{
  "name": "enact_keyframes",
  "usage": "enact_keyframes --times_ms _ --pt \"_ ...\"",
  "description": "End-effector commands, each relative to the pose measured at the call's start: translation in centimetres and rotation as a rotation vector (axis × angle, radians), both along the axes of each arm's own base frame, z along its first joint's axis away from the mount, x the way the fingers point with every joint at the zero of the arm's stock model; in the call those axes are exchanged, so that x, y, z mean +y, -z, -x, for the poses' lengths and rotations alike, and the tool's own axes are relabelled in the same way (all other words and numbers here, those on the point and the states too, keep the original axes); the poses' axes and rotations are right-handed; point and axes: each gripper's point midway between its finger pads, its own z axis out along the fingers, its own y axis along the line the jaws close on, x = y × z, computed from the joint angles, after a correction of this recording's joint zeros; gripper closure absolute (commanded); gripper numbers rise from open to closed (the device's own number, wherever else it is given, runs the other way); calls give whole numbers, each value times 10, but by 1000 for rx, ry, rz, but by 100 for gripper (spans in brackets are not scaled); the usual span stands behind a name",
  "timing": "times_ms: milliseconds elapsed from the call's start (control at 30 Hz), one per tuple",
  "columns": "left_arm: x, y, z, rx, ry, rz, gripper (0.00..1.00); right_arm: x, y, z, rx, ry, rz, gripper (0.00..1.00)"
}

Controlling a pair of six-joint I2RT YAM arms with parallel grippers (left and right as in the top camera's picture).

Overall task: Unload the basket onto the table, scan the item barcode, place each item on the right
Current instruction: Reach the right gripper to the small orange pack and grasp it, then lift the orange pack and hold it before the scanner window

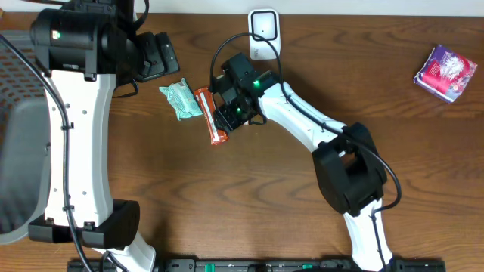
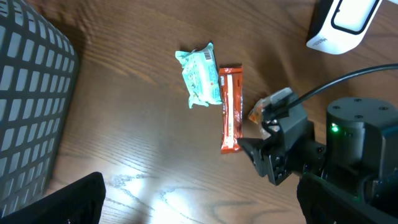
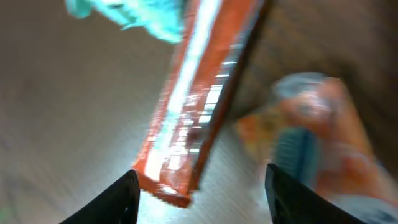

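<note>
Overhead, hidden: the right gripper (image 1: 225, 121) and its wrist cover the table just right of the orange bar (image 1: 212, 117). Whether a fingertip touches the wrapper cannot be told here.
Overhead, bar: it lies flat mid-way across the wooden table (image 1: 227, 219). Its long axis runs near-to-far, with the far end leaning left. A teal packet (image 1: 181, 100) is just beside that far end, and the white scanner (image 1: 263, 34) stands further back.
Overhead, left gripper (image 1: 155, 54): at the far left, well apart from the bar and grasping nothing.
Left wrist, cut off: the scanner is clipped by the top edge, and a grey mesh surface (image 2: 31, 93) by the left edge. Both left fingers show clearly, with the jaws released wide.
Left wrist, bar: its long axis runs up-down in frame. A second orange wrapper (image 2: 268, 106) is half hidden under the right gripper.
Right wrist, blur: the whole view is smeared and no print is readable.
Right wrist, gripper: the fingers are spread. The bar's near end lies just beside the one at the picture's left, and nothing is clamped.
</note>
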Motion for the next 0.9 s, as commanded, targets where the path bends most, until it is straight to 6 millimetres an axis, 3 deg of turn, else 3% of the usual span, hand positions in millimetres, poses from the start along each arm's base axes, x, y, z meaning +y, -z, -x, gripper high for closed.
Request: enact_keyframes --times_ms 0,200,500,733,867 --pt "4 8 16 79 -5 -16 2 -28 -52 -37 -152 145 19 40" --pt "4 8 16 79 -5 -16 2 -60 -58 -63 -177 132 -22 42" --pt "4 8 16 79 -5 -16 2 -51 -33 -67 -66 14 -233 44" --pt "4 8 16 79 -5 -16 2 -36 5 -56 19 -18 -254 46" --pt "4 8 16 79 -5 -16 2 -31 22 -47 69 -23 -244 54"
